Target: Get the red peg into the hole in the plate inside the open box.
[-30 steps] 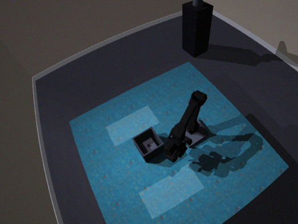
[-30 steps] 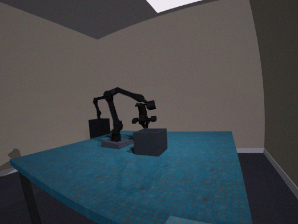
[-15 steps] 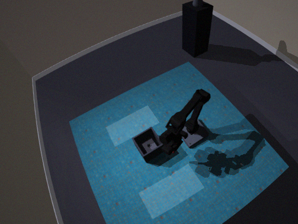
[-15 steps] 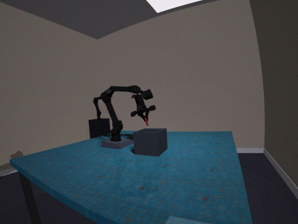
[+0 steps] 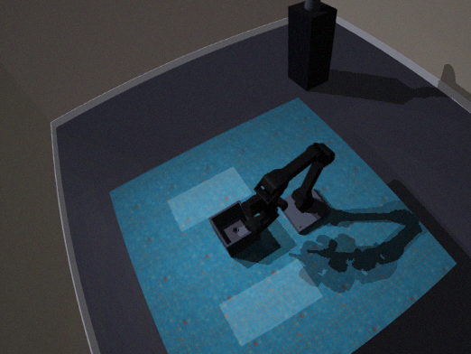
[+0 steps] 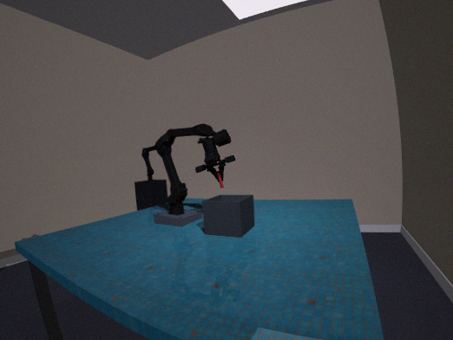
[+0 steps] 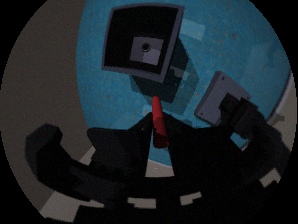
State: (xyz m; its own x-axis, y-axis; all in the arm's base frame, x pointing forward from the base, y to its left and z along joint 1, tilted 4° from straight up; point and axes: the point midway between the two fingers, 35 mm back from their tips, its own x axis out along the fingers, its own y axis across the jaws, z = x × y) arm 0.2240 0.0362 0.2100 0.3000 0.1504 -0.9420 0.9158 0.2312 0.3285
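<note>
Hanging in the air, the red peg is gripped near its upper end by the gripper, whose two fingers are nearly closed, with only the peg's thickness between them. The peg slants slightly, its lower end pointing down and free. In the exterior view that tip is higher than the rim of the box, apart from it; the peg is outside the box, not in the hole.

The box is dark grey, square and open at the top, and it stands upright on the table. Inside, at the bottom, lies a paler plate with a small round hole near its middle. Part of the plate is brightly lit and the rest is in shade. From the top, the gripper seems to be beside the box and perhaps partly over its near edge, though the dark parts blend together there.

The black arm rises from a grey base near the box, bends high up, and reaches down toward it. The table is blue with small reddish flecks, and two pale rectangles show on it in the top view. Behind the arm stands a tall dark block, off the table on the dark floor.

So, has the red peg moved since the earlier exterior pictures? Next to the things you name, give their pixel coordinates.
Yes. In the exterior view, the red peg (image 6: 221, 180) (image 7: 158, 122) has risen: earlier it was partly behind the open box (image 6: 228, 217) (image 7: 172, 45), now it is wholly above its rim.
</note>
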